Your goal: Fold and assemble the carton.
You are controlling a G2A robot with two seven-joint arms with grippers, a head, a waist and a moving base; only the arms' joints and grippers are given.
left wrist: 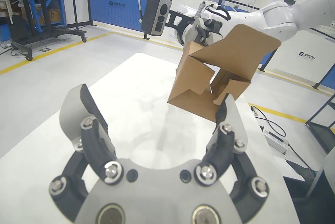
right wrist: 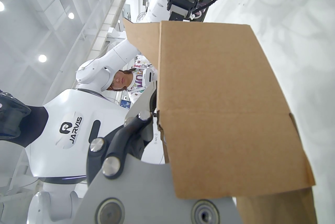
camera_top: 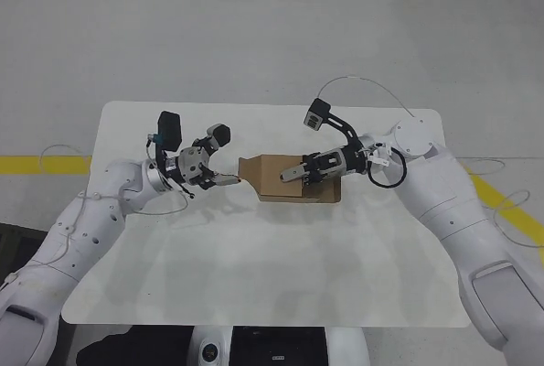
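Observation:
A brown carton (camera_top: pixel 276 178) is held well above the white table (camera_top: pixel 253 265), partly folded, with one flap sticking out toward the left arm. My right gripper (camera_top: pixel 299 174) is shut on one carton wall (right wrist: pixel 222 117); one finger (right wrist: pixel 146 102) shows at the wall's edge and the other is hidden behind the cardboard. In the left wrist view the carton (left wrist: pixel 209 78) hangs with its flaps open. My left gripper (left wrist: pixel 157 107) is open wide just in front of the carton, with one fingertip (left wrist: pixel 226 109) close to its lower edge. From above, the left gripper (camera_top: pixel 226 157) sits left of the carton.
The table's near half is bare white surface. Its edges run well behind both grippers. Off the table, cables (camera_top: pixel 57 151) lie on the grey floor, and a yellow floor line (camera_top: pixel 25 165) passes on both sides.

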